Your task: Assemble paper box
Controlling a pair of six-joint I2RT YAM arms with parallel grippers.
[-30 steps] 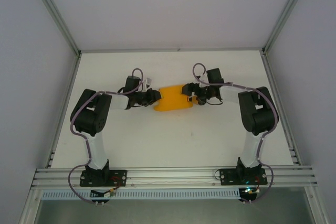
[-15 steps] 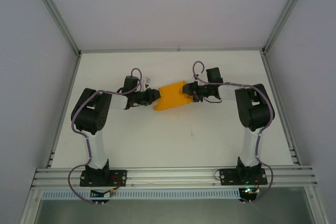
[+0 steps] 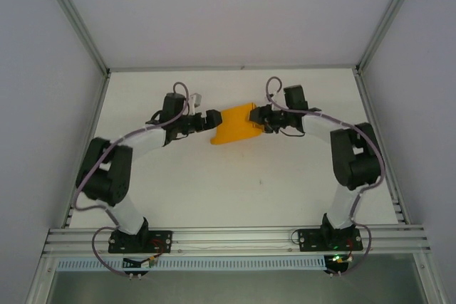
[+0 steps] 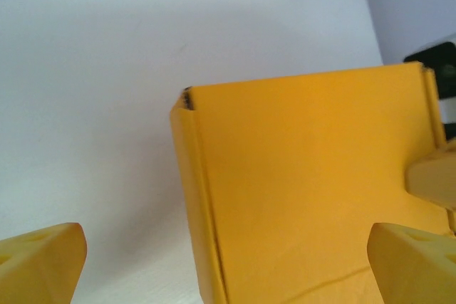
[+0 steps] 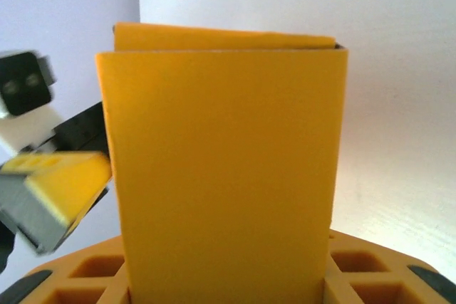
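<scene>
1. The white table spreads out from the two bases, and the work sits over its far middle part.
2. The left arm and the right arm both bend inward, so their wrists face each other across that spot.
3. The paper box lies between the two wrists as a folded, flattish orange-yellow sleeve. In the top view its long axis runs roughly left to right and is skewed: the right end points toward the far side of the table, and the left end points nearer the bases. In the right wrist view the long axis runs straight away from the camera toward the other gripper, and two card edges show at the far end, one behind the other.
4. The right gripper pinches the box's right end; the card passes between its fingers, and each pad flanks a long side.
5. The left gripper sits at the box's left end with its jaws spread wide. In the left wrist view, the box's near corner and one creased long edge reach in between its fingers, and that finger stands clear of the card.
</scene>
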